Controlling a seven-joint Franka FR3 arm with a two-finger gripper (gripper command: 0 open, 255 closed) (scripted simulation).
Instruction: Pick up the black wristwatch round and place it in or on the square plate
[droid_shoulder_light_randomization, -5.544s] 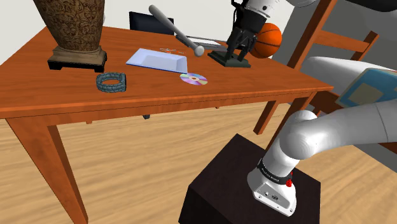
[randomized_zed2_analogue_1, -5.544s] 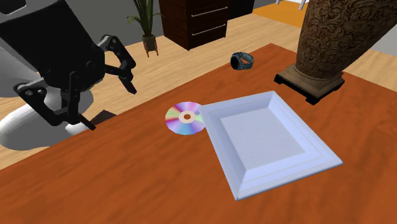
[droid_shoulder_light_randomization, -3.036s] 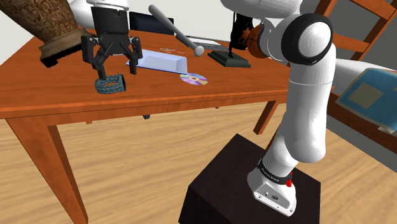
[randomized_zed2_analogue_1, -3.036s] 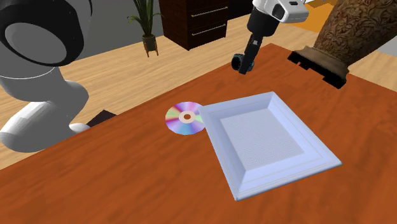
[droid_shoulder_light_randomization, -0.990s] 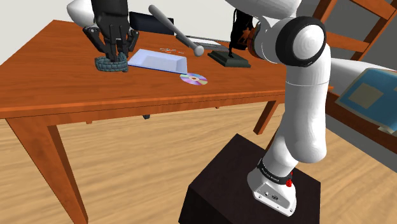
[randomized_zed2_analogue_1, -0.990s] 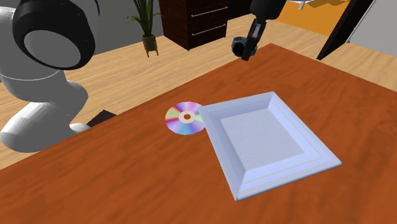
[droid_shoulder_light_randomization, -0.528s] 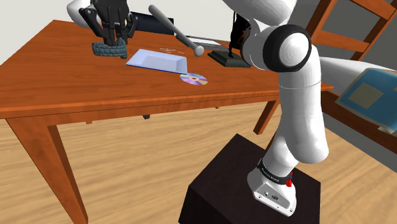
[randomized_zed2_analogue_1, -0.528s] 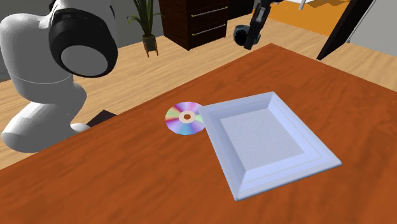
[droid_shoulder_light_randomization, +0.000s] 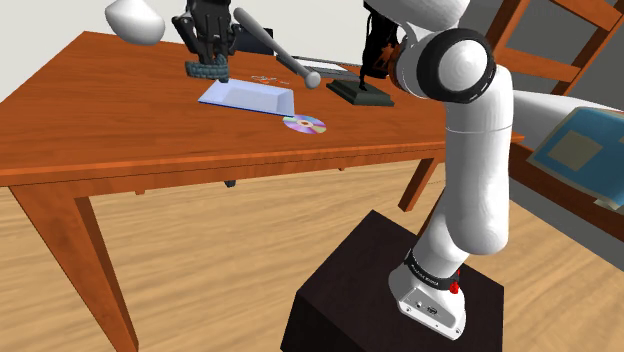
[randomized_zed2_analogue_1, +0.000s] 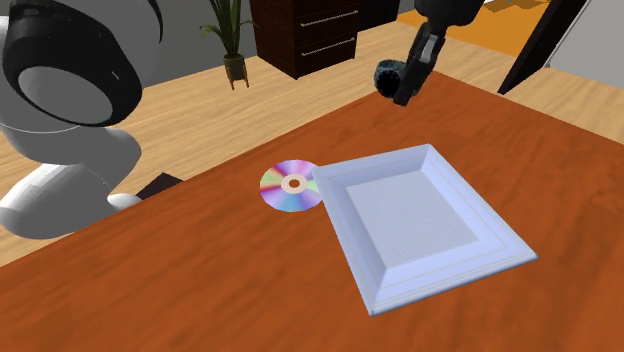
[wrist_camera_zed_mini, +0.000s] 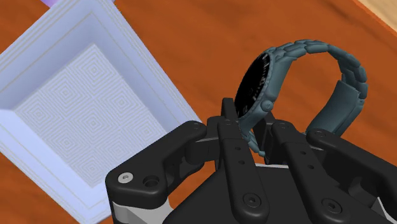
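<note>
The black gripper is shut tight on the watch. Its two fingers pinch the watch by the band, right under the round face. The watch is grey-blue with a black face.

The watch hangs in the air, up off the table. It is near the plate, over the brown wood just past the plate's raised rim.

The watch stands on its edge. Its face looks toward the plate. Its band curls in a long loop away from the plate, sticking out past the fingers.

The plate's flat, patterned middle is wide and bare. A shiny disc lies just beside one plate corner.
</note>
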